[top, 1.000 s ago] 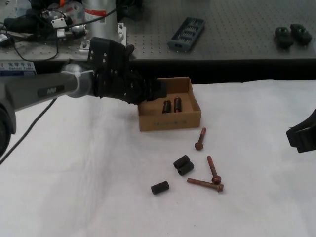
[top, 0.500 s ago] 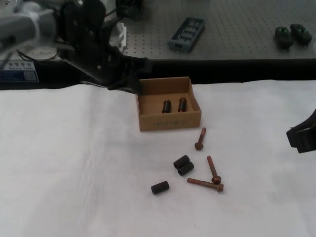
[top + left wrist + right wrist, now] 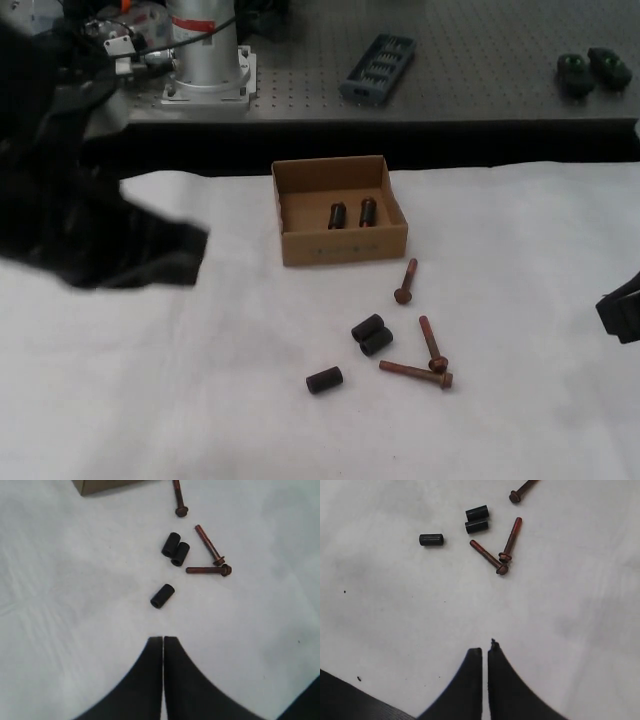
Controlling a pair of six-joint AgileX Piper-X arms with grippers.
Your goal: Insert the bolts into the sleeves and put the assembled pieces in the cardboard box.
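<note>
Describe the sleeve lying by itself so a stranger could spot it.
Find the cardboard box on the white cloth. Three black sleeves lie on the cloth nearer the camera. Two touch side by side; the lone sleeve lies apart, nearest the camera.

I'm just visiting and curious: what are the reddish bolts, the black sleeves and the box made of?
The bolts look like metal with a dull reddish-brown finish, coppery coating or rust, hard to say. The sleeves are matte black cylinders, maybe rubber, plastic or blackened metal. The box is matte brown cardboard with thin folded walls.
</note>
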